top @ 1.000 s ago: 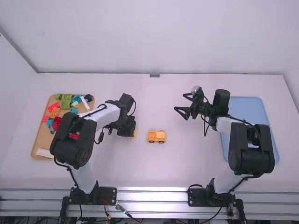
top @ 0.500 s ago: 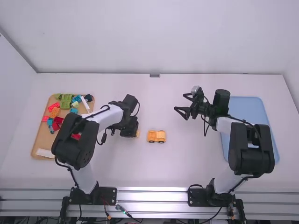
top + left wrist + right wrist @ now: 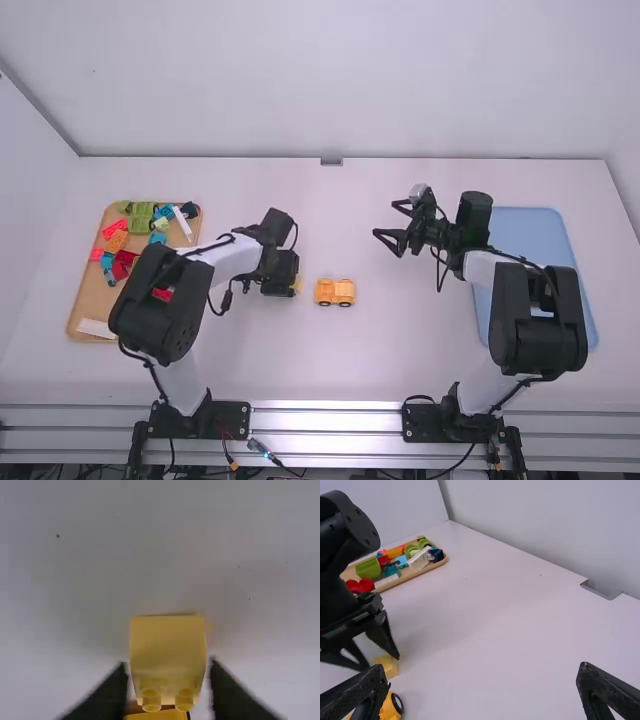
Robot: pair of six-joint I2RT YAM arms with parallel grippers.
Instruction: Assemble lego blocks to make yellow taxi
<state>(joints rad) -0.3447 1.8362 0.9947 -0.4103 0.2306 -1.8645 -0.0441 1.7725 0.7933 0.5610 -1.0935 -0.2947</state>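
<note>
The left gripper has its fingers parted by roughly the breadth of a pale yellow studded block, one on each side, though how firmly it has hold of it, if at all, one cannot tell; the orange-yellow toy vehicle with black wheels sits on the white table just beside it, between the two arms. The right gripper is spread wide and empty.

The step looks to be fitting block to vehicle; the left arm would do best to bring the block over level, match studs to sockets before any pressure, then press straight down; the right fingers might brace the vehicle, since its wheels could let it roll away.
</note>
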